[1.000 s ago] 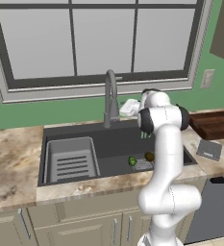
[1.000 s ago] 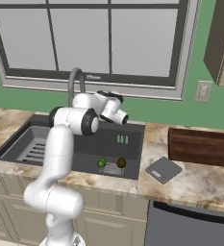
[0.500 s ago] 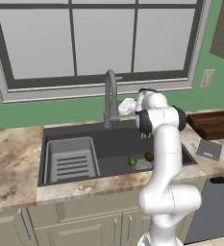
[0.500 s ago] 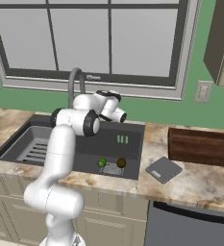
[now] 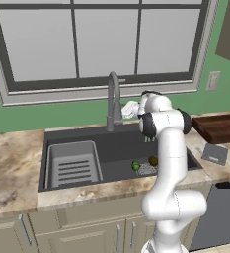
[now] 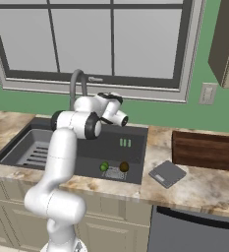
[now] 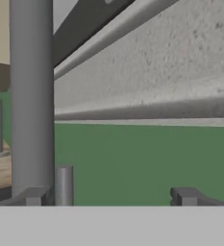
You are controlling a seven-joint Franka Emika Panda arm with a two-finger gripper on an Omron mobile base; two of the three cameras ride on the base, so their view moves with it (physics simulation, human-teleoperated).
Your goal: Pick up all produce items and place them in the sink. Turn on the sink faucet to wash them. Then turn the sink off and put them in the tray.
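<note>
Since 1 s ago, gripper (image 7: 108, 196) edged closer to sink faucet (image 5: 113, 99); jaws wide apart, nothing held. Faucet upright at sink (image 5: 116, 146) rear rim, long axis vertical; handle hard to make out. Green item (image 6: 104, 167) and brown item (image 6: 124, 167) lie by drain.

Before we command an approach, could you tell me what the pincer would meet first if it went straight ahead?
Probably the green wall under the window sill; the faucet stands left of centre, beside the left fingertip, though depth is unclear.
</note>
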